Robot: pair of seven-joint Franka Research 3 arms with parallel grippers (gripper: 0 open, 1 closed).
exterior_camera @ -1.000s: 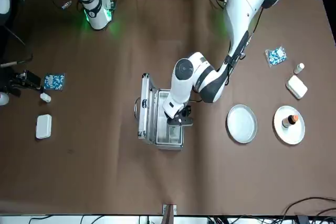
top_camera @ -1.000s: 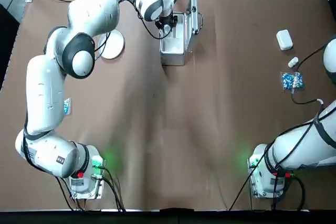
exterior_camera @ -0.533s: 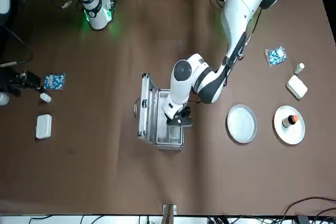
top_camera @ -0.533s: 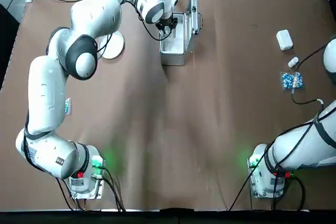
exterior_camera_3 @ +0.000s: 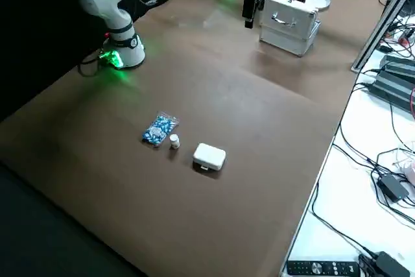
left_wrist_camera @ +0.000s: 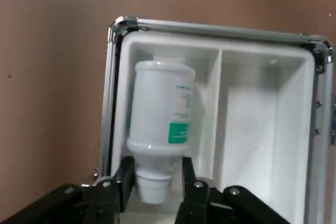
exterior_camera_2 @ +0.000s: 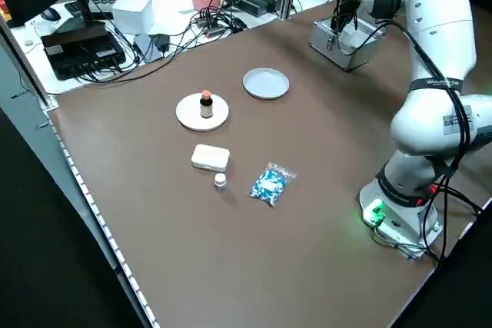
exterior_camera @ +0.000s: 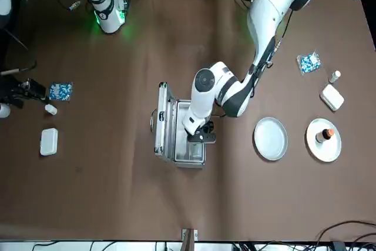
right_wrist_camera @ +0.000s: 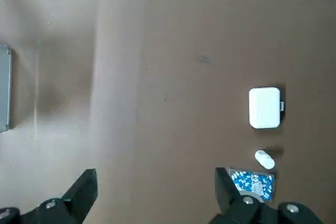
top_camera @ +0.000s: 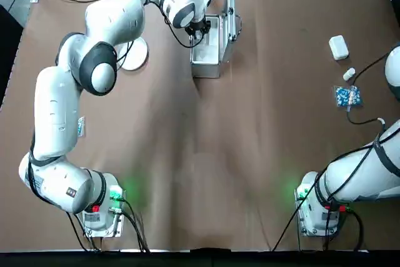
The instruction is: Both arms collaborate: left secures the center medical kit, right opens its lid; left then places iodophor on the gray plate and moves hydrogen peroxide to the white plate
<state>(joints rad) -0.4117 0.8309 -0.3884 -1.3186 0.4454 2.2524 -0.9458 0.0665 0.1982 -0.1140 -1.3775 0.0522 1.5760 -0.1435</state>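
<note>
Now the left hand has settled lower into the open medical kit, fingers narrowed around the neck of a white bottle lying directly ahead; extraction apparently follows. Right hand: wide, idle.

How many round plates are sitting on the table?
2. A gray plate lies bare beside the open case. A white plate lies farther from the case, carrying a small bottle. None seems hidden.
</note>
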